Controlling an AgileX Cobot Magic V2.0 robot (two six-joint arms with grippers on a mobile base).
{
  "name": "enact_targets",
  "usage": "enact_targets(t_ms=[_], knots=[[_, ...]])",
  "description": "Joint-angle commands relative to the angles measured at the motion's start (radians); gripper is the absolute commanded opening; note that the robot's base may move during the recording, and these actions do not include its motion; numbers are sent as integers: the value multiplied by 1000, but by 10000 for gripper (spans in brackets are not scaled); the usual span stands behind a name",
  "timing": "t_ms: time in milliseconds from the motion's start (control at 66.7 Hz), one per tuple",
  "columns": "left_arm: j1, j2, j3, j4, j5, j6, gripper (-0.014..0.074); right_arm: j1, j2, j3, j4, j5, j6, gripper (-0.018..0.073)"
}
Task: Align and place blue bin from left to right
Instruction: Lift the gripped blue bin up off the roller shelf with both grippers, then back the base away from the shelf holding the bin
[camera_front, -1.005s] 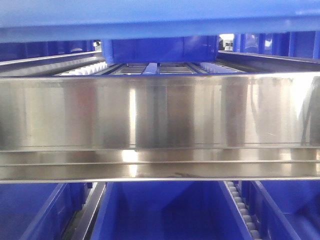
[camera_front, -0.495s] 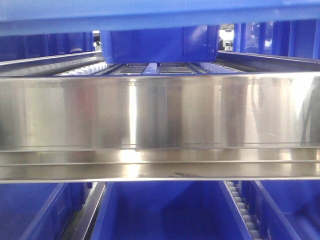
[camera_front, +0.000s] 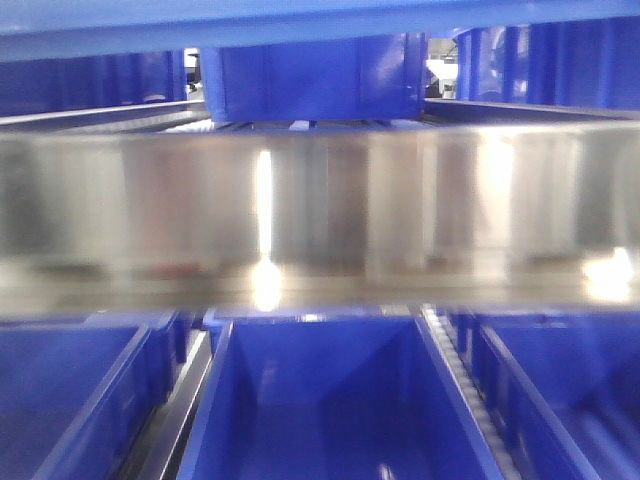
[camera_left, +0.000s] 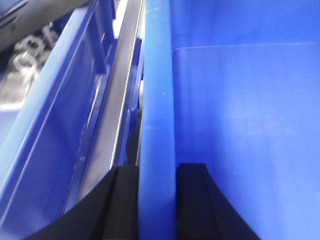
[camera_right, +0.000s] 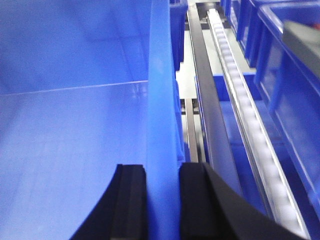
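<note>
Blue bin rim clamped by left claw and right claw.

Steel beam and blue bin higher

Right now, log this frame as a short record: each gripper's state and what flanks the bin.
left gripper: shut on blue bin, left rim
right gripper: shut on same bin, right rim
bin inside: empty where visible
left of bin: metal rail, then neighbour bin
right of bin: roller track
front view: blurred
</note>
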Motion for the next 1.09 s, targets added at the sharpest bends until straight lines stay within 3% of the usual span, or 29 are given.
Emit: enact_targets(t_ms=[0, 360, 960, 1080], knots=[[-21, 5, -15, 3, -96, -7, -111, 22, 5, -10, 51, -254, 0, -166], [-21, 5, -15, 90, -96, -7, -111, 22, 7, -10, 51, -254, 0, -166], [-21, 5, -15, 92, -96, -7, -111, 22, 7, -10, 51, -254, 0, -166], [-21, 5, -15, 92, -96, -7, -111, 22, 5, -10, 51, -201, 0, -166]])
